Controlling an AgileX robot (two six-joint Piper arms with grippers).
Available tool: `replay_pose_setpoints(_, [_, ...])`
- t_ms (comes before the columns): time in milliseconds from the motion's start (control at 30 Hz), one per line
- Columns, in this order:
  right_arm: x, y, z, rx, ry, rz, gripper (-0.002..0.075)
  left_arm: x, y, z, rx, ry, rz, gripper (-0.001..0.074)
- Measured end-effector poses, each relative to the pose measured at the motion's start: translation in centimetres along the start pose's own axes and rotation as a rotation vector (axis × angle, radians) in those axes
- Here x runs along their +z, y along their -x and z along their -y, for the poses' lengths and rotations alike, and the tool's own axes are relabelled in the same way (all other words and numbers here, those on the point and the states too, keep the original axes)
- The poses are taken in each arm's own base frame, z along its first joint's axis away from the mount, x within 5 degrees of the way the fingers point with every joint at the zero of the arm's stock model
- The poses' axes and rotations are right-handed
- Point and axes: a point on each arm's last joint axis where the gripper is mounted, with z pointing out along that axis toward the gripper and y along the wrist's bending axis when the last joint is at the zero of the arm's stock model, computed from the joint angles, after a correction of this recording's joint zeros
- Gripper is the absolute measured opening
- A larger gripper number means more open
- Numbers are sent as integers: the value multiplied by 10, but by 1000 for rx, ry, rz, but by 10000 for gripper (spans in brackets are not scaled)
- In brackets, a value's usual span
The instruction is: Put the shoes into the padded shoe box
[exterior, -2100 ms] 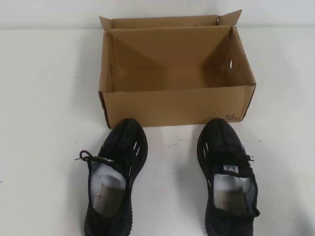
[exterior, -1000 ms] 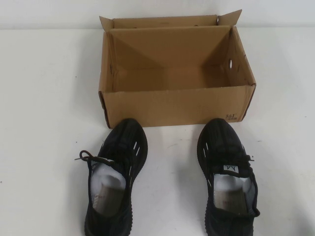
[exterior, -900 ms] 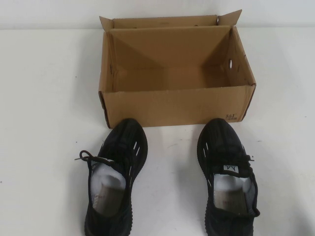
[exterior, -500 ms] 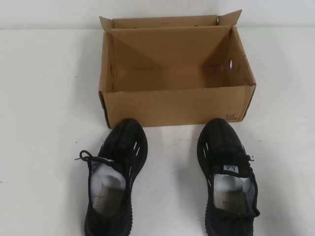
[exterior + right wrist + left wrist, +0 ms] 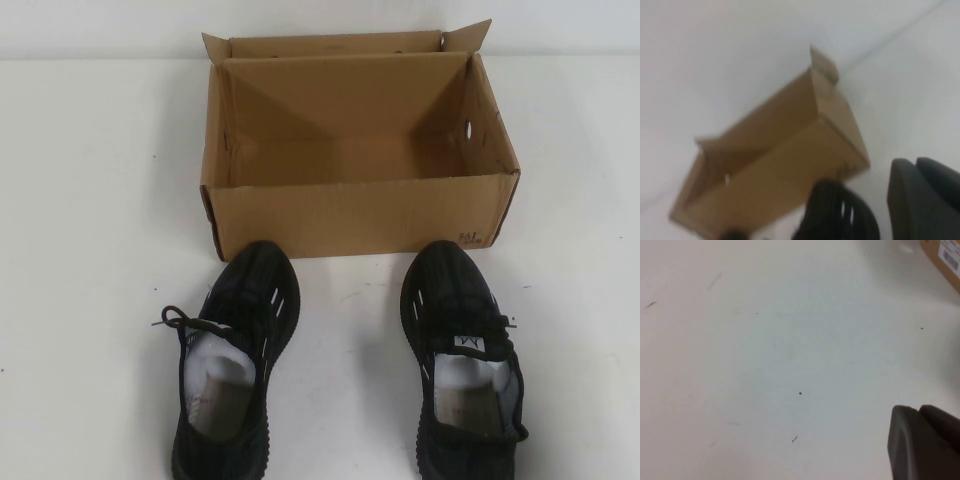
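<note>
The brown cardboard shoe box [image 5: 360, 215] stands open at the back middle of the table, with only bare cardboard showing inside. Two black knit sneakers sit side by side in front of it, toes towards the box: the left shoe [image 5: 232, 370] and the right shoe [image 5: 460, 360]. Neither gripper shows in the high view. My left gripper [image 5: 918, 410] hangs over bare table, fingers together and empty, with a corner of the box [image 5: 945, 260] far off. My right gripper [image 5: 915, 162] is shut and empty, above the table near a shoe toe [image 5: 837, 215] and the box [image 5: 790, 165].
The white table [image 5: 90, 250] spreads wide on both sides of the box and shoes. The box's back flap [image 5: 335, 45] stands up near the far wall. The shoes' heels reach the near edge of the high view.
</note>
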Motion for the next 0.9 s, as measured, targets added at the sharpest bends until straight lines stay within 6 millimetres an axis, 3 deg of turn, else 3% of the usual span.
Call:
replay_pose_setpoints(133, [18, 15, -15, -144, -113, -287, -5, 0, 0, 0, 0, 0, 0, -4])
replay_pose_setpoints(267, [44, 28, -17, -242, -225, -525, -5, 0, 0, 0, 0, 0, 0, -4])
replay_pose_setpoints(533, [111, 51, -36, -407, -147, -805, -4, 0, 0, 0, 0, 0, 0, -4])
replay_pose_setpoints(633, [133, 41, -59, -582, -18, -899, -4, 0, 0, 0, 0, 0, 0, -4])
replay_pose_setpoints(767, [148, 22, -97, -888, 217, -968, 8, 0, 0, 0, 0, 0, 0, -4])
replay_pose_setpoints(900, [155, 2, -126, -1105, 337, -1005, 160, 0, 0, 0, 0, 0, 0, -4])
